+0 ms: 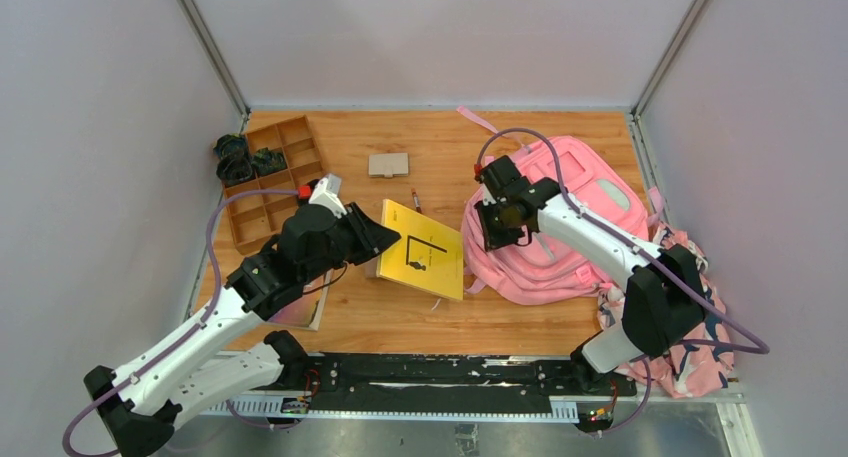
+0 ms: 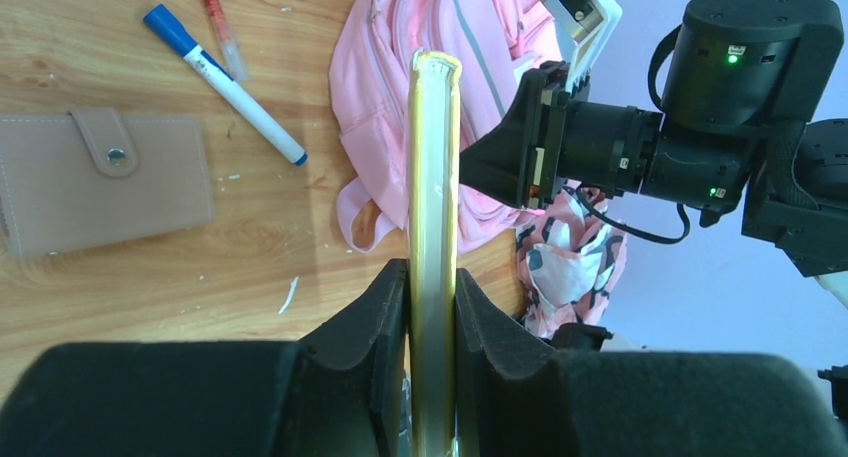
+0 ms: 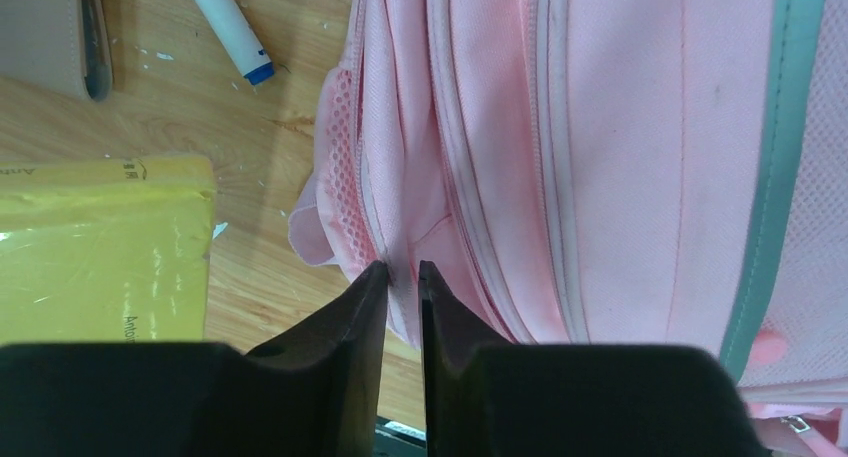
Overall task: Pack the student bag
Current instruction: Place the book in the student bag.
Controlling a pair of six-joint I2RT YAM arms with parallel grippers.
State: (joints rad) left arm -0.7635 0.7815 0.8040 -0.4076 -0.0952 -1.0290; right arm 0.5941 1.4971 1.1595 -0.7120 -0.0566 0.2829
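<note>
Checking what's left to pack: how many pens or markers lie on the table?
2. A blue-capped white marker lies between the wallet and the pink backpack; a thin red pen lies beside it. More may be hidden.

White left arm point(image 1: 190, 342) and right arm point(image 1: 590, 235) with black joints, lilac cables point(image 1: 522, 130); black wedge fingers point(image 3: 340, 347), red wrist tabs point(image 1: 304, 191)

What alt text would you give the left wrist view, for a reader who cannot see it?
The left gripper clamps a thin yellow book seen edge-on in the middle. Behind it lies the pink student bag, with the right gripper beside it; on the wooden table at left are a tan wallet and a blue-capped marker.
</note>
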